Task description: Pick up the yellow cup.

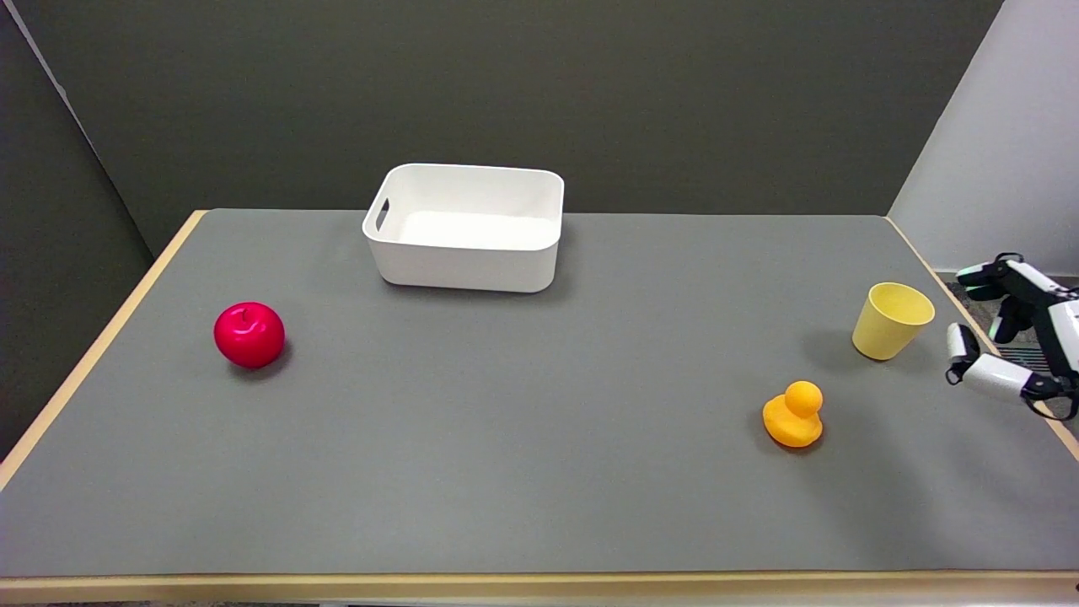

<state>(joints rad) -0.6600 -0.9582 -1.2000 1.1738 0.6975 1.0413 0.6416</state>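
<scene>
One gap remains between my spread, empty right hand [1016,337] and the upright yellow plastic cup [892,320]. I should move left, then close around its wall.

From my station I saw a white bin [466,228] sitting toward twelve o'clock on the grey table [472,438], its handle cutout facing nine. A red apple [249,335] stood upright out at nine o'clock. An orange rubber duck [793,415] rested near four o'clock, well apart from both.
</scene>
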